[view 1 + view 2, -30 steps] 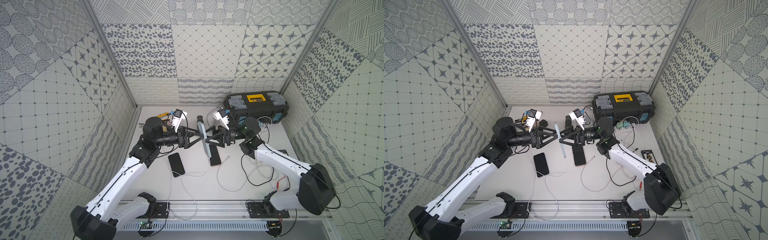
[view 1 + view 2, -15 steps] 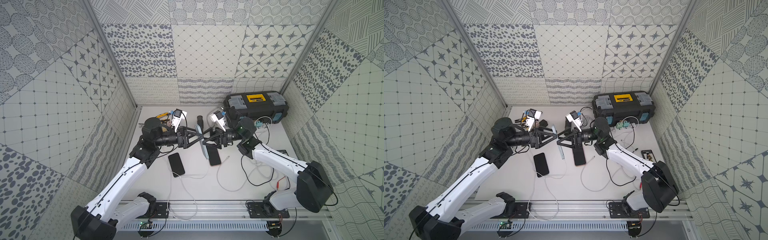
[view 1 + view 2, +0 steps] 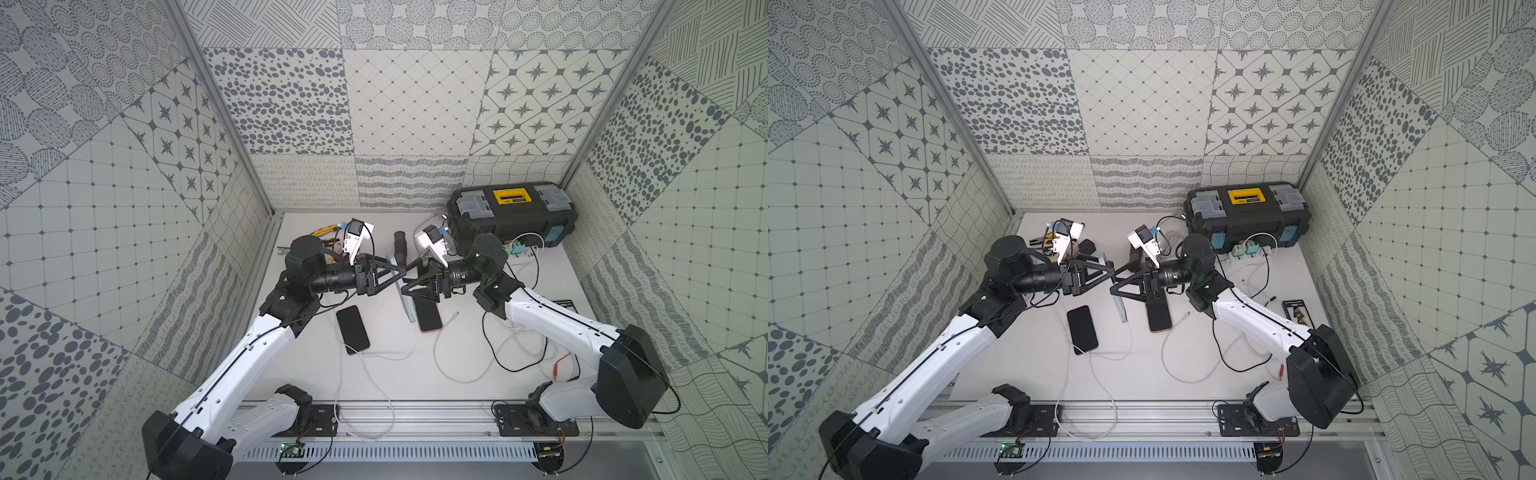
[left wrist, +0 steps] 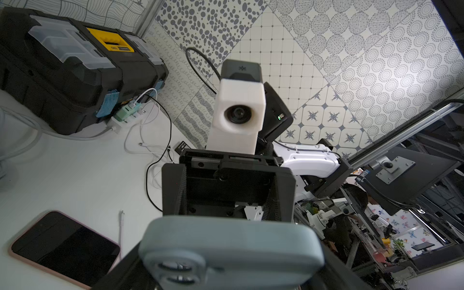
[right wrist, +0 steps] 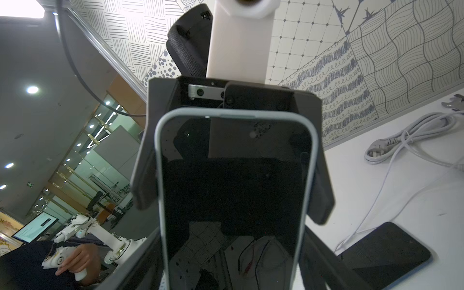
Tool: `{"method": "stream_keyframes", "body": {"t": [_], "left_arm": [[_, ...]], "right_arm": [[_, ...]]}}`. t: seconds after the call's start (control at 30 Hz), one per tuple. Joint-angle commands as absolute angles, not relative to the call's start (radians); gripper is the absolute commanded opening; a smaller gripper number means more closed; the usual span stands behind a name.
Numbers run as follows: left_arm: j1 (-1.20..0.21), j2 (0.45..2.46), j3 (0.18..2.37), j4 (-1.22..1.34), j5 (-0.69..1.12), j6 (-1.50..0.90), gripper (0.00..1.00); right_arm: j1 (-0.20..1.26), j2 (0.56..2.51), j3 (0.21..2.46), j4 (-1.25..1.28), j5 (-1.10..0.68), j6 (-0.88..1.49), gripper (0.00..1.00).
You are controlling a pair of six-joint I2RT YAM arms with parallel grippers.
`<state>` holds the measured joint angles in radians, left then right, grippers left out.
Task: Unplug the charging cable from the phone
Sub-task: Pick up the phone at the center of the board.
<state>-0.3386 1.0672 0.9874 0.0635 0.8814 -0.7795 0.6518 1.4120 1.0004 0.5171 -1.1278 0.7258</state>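
Both arms meet over the middle of the table (image 3: 557,274), nose to nose. The left gripper (image 3: 397,271) and the right gripper (image 3: 409,284) both have the phone (image 5: 233,188), which hangs off the table edge-on between them in both top views. The right wrist view shows the left gripper's fingers (image 5: 143,180) pressed against the phone's two long edges near its upper end. The right gripper's jaws clamp the same edges lower down.

I'd judge the phone to be stiff and fairly light. Its grey-blue case gives more purchase than the glass front, which looks slick and breakable. The long edges are the place to hold it, so one arm would have to let go before it could take the cable.

The white cable (image 3: 386,356) lying on the table below looks thin and limp. I'd take it at the hard plug — pulling on the cord would only stretch it.

The phone's lower end, where the port should be, is cut off in the right wrist view and out of sight in the left. From above, a faint pale strand seems to rise toward that end — I can't tell whether it's plugged in. The plug itself is too small to make out.
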Motion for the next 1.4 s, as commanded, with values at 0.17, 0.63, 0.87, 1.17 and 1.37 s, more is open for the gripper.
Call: {"method": "stream_keyframes", "body": {"t": [0.17,0.63,0.87,1.17,1.37], "left_arm": [[-0.341,1.06,0.986,0.168,0.946,-0.768,0.52],[-0.341,1.066,1.049,0.204,0.955,-0.751,0.0],[-0.336,1.088,1.134,0.143,0.928,-0.711,0.0],[-0.321,1.11,1.194,0.12,0.91,-0.686,0.0],[-0.313,1.123,1.216,0.114,0.911,-0.684,0.0]], "right_arm": [[0.647,1.389,1.025,0.434,-1.069,0.693,0.62],[0.649,1.215,0.92,0.25,-1.077,0.483,0.85],[0.648,1.139,0.815,0.338,-1.059,0.491,0.79],[0.666,1.126,0.757,0.372,-1.033,0.492,0.68],[0.695,1.144,0.751,0.349,-1.026,0.455,0.55]]}}
